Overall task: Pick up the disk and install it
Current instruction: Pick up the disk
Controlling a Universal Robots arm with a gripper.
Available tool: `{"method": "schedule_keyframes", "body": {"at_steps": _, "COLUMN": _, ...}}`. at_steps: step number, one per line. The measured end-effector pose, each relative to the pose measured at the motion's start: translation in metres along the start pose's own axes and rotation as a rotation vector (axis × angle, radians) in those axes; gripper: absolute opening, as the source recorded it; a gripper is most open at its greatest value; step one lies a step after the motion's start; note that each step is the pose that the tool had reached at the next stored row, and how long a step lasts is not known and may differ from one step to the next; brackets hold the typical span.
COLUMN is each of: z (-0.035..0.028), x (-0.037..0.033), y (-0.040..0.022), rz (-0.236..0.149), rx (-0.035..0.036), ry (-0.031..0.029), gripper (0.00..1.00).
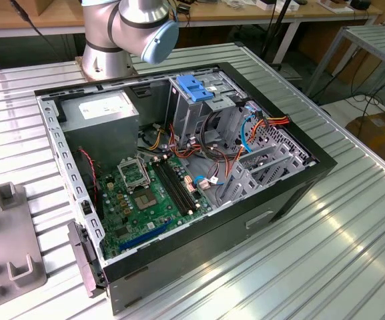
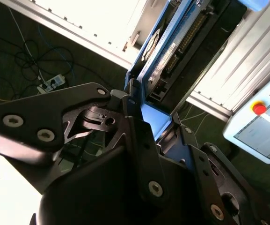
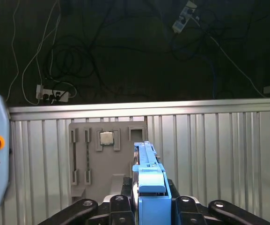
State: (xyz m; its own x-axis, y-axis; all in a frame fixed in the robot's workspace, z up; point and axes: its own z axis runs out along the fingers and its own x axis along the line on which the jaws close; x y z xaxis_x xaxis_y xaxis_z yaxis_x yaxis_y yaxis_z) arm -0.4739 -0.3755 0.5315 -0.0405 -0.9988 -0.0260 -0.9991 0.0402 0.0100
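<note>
Holding the disk point(image 3: 149, 185), the gripper point(image 3: 151, 209) is clenched on it; fitting the cage point(image 1: 191, 100) needs straight aim.

The ribbed metal bench point(image 1: 325, 253) carries an open computer case point(image 1: 199, 243), a grey fixture plate point(image 1: 5, 250) at the exterior view's left, and the arm's base point(image 1: 104, 63).

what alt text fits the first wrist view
The hand grips the blue-railed disk edge-on over a ribbed metal table. On the table lies a grey fixture plate holding a small square chip, with cables on the dark floor past the table's edge.
</note>
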Motion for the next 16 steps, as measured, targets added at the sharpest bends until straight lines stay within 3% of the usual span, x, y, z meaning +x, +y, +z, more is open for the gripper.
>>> {"method": "schedule_keyframes", "body": {"at_steps": 2, "z": -0.0037, "x": -0.0001, "y": 0.0, "rz": 0.0, "rx": -0.0001, "ry": 0.0, "gripper": 0.37}}
{"method": "schedule_keyframes", "body": {"at_steps": 9, "z": -0.0049, "x": -0.0002, "y": -0.0005, "rz": 0.0, "rx": 0.0, "ry": -0.0001, "gripper": 0.37}}
{"method": "schedule_keyframes", "body": {"at_steps": 16, "z": -0.0051, "x": -0.0008, "y": -0.0164, "rz": 0.0, "rx": -0.0002, "ry": 0.0, "gripper": 0.37}}
